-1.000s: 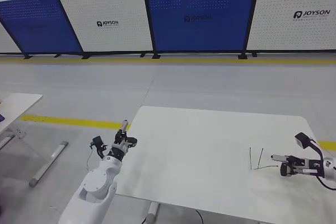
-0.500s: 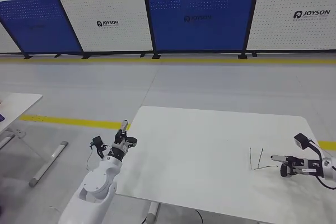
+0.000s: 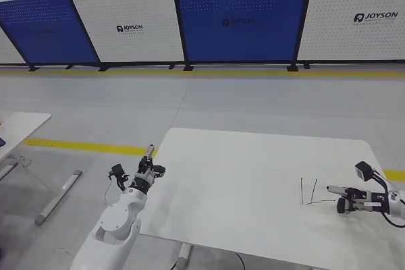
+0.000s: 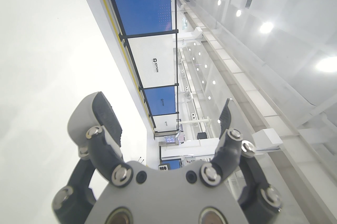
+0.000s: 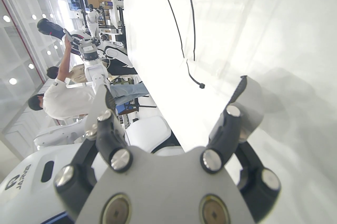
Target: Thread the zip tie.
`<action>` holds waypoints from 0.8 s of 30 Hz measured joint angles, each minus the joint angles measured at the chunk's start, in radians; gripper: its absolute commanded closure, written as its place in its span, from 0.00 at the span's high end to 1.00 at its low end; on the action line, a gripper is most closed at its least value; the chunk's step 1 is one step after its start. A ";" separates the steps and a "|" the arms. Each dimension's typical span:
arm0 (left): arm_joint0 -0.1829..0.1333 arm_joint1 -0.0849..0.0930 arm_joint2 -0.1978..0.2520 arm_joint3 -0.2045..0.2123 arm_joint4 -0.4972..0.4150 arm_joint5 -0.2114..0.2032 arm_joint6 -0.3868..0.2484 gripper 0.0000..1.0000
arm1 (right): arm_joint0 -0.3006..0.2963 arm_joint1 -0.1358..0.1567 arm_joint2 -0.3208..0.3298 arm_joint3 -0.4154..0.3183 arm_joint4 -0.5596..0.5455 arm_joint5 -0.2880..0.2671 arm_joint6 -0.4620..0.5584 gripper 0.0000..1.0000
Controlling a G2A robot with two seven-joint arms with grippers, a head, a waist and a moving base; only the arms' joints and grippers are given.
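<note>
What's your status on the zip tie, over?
Left gripper open, empty. Right gripper open, just short of three zip ties lying loose on the table. Nothing blocking.

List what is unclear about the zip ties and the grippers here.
- Top view: the zip ties are too small to tell heads from tails.
- Right wrist view: glare blurs whether the short tie touches the two long ties.
- Top view: right gripper too small to judge its opening.

From above the arms, your top camera looked down on the table (image 3: pixel 256 175), with the panels (image 3: pixel 239 30) far behind. Your left wrist camera sat close behind the left gripper (image 4: pixel 163 103) at the table's left edge, facing far and upward. Your right wrist camera faced left from close behind the right gripper (image 5: pixel 173 86), sharing the zip ties (image 5: pixel 194 24) with the top view.
</note>
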 measured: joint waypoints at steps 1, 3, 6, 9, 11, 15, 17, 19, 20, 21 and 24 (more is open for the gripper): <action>0.000 0.000 0.000 0.000 0.000 0.000 0.000 1.00 | 0.004 -0.002 -0.003 0.005 -0.003 0.000 0.000 0.41; 0.000 0.000 0.000 0.000 0.000 0.000 0.000 1.00 | 0.013 -0.006 -0.009 0.017 -0.005 0.000 0.000 0.41; 0.000 0.000 0.000 0.000 0.000 0.000 0.000 1.00 | 0.024 -0.011 -0.016 0.037 -0.009 0.005 0.000 0.38; 0.000 0.000 0.000 0.000 0.000 0.000 0.000 1.00 | 0.033 -0.015 -0.021 0.059 -0.010 0.005 0.000 0.40; 0.000 0.000 0.000 0.000 0.000 0.000 0.000 1.00 | 0.037 -0.018 -0.024 0.070 -0.009 0.005 0.000 0.40; 0.000 0.000 0.000 0.000 0.000 0.000 0.000 1.00 | 0.046 -0.023 -0.032 0.095 -0.008 0.005 0.000 0.37; 0.000 0.000 0.000 0.000 0.000 0.000 0.000 1.00 | 0.050 -0.026 -0.036 0.105 -0.008 0.005 0.000 0.34; 0.000 0.000 0.000 0.000 0.000 0.000 0.000 1.00 | 0.054 -0.029 -0.039 0.116 -0.008 0.002 0.000 0.29; 0.000 0.000 0.000 0.000 0.000 0.000 0.000 1.00 | 0.055 -0.030 -0.040 0.121 -0.008 0.001 0.000 0.25; 0.000 0.000 0.000 0.000 0.000 0.000 0.000 1.00 | 0.057 -0.031 -0.042 0.126 -0.007 -0.001 0.000 0.20; 0.000 0.000 0.000 0.000 0.000 0.000 0.000 1.00 | 0.062 -0.034 -0.046 0.138 -0.005 -0.004 0.000 0.24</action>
